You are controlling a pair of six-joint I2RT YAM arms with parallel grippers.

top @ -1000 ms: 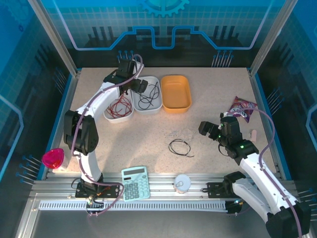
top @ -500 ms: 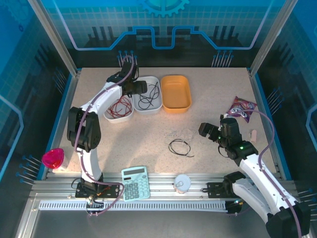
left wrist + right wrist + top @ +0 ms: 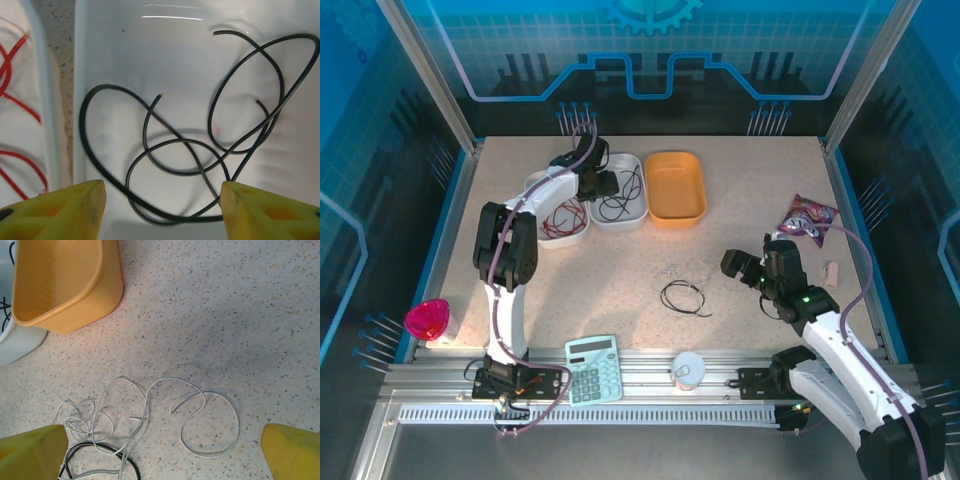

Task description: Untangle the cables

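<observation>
Over on the left, the left gripper (image 3: 162, 195) hangs above a white tray (image 3: 175, 55). Its yellow fingers (image 3: 65, 207) stand apart with nothing pinched between them. Straight ahead of the gap lie the black cables (image 3: 81, 125), looped over one another on the tray floor. The nearest loop runs across between the two fingertips, and I cannot tell whether it touches either one. Past the left-hand finger in the wrist view, over the tray's wall, the red cables (image 3: 558, 215) lie in a second white tray (image 3: 42, 75). Out beyond the other finger, just beside the first tray, sits an orange tray (image 3: 676, 188).

The right gripper (image 3: 164, 440) hovers over the speckled table (image 3: 240, 315), its fingers (image 3: 290, 450) spread wide and gripping nothing. Between them and just ahead lies the white cable (image 3: 207, 455) in several loose curls, bunched tightest towards the left-hand finger. A coiled black cable (image 3: 100, 443) lies near that same fingertip, with white strands crossing it. Farther ahead on that side stands the orange tray, with a white tray's corner beside it. Well back from these fingers, past the wrist, lies a purple snack packet (image 3: 810, 217).
</observation>
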